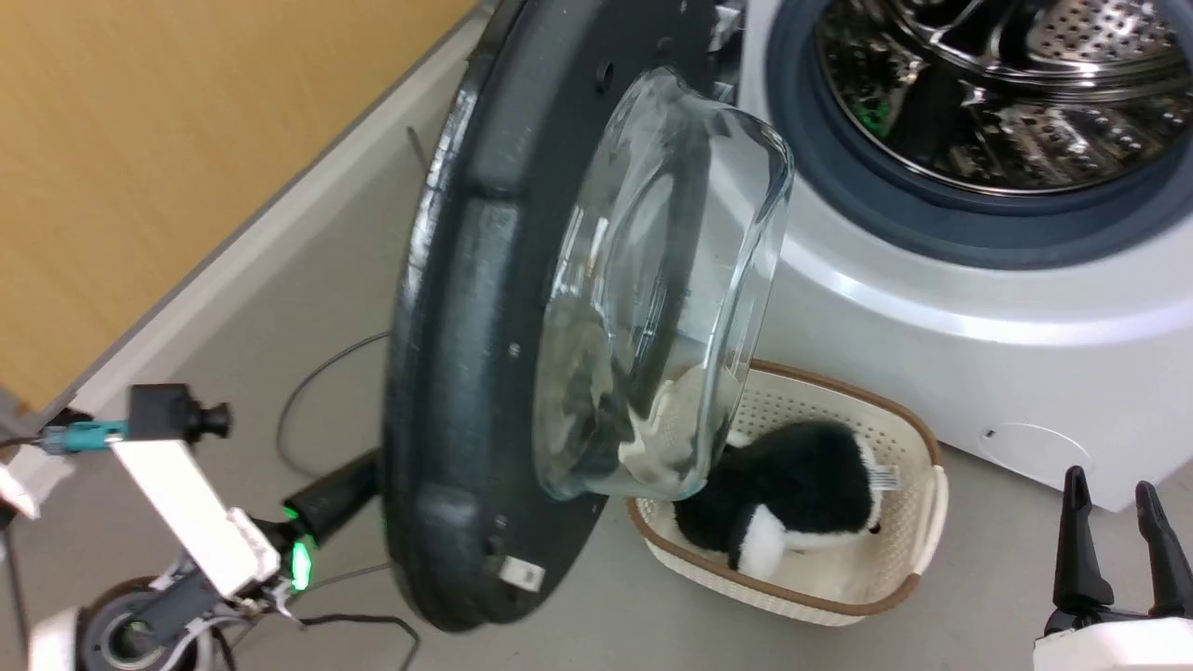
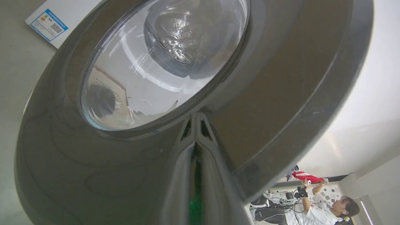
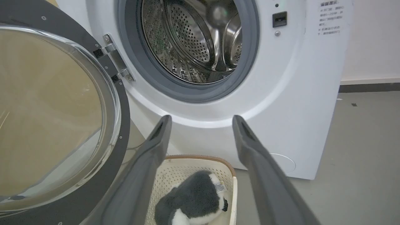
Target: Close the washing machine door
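Note:
The washing machine door (image 1: 466, 373) stands swung wide open, its matte black inner face and bulging glass bowl (image 1: 652, 280) showing beside the white washing machine (image 1: 932, 308). The steel drum (image 1: 1007, 84) lies open behind its grey gasket. My left gripper (image 2: 195, 117) is shut, its tips touching the door's glossy outer rim (image 2: 281, 78) just below the glass (image 2: 156, 62). In the head view my left arm (image 1: 186, 522) reaches behind the door, which hides the fingertips. My right gripper (image 1: 1114, 489) stands open and holds nothing, low in front of the machine (image 3: 300, 93), fingers spread (image 3: 201, 117).
A cream basket (image 1: 895, 578) holding a black-and-white plush toy (image 1: 792, 485) sits on the floor under the open door. Cables (image 1: 317, 391) trail on the grey floor at left, below a wooden wall (image 1: 140, 140). A person (image 2: 328, 209) stands far off in the left wrist view.

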Controlling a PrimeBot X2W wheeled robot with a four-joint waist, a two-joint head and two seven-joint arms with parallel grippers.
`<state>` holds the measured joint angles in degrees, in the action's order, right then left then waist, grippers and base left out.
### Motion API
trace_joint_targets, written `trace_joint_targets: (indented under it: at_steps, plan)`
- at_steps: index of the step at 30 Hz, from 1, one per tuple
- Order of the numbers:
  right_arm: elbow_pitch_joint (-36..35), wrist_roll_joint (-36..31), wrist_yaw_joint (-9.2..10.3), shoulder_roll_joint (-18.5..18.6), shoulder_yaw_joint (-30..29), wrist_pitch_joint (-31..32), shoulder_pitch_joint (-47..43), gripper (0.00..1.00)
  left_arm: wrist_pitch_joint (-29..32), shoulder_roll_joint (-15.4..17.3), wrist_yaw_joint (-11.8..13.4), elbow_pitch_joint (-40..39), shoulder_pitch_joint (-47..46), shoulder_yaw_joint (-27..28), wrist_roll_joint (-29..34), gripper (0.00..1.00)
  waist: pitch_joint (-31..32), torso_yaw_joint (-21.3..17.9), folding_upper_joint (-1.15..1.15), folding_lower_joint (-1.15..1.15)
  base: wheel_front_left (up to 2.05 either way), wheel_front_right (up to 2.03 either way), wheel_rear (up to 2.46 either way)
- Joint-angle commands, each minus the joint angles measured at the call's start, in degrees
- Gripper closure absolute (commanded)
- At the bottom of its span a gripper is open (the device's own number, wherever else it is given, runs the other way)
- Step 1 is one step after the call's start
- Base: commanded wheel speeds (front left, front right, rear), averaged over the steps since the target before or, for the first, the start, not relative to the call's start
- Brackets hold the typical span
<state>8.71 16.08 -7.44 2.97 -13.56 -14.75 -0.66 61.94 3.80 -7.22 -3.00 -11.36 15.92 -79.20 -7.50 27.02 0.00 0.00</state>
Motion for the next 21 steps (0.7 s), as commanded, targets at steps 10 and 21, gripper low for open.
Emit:
trace_joint_targets:
  at_steps: [10,21]
  plan:
    - [-0.41,0.10,-0.05,-0.10,0.40,-0.25,1.69,0.00,-4.85,-0.87,-0.26,-3.72,2.56,-12.31,-2.27,1.00,-1.07,-8.58,0.00,0.00,0.00,0.00,0.00]
    - [-0.47,0.83,-0.05,-0.10,0.27,-0.25,3.20,0.00,-21.23,-0.91,-0.26,-3.30,0.11,-27.32,-1.87,1.00,-3.41,-19.75,0.00,0.00,0.00,0.00,0.00]
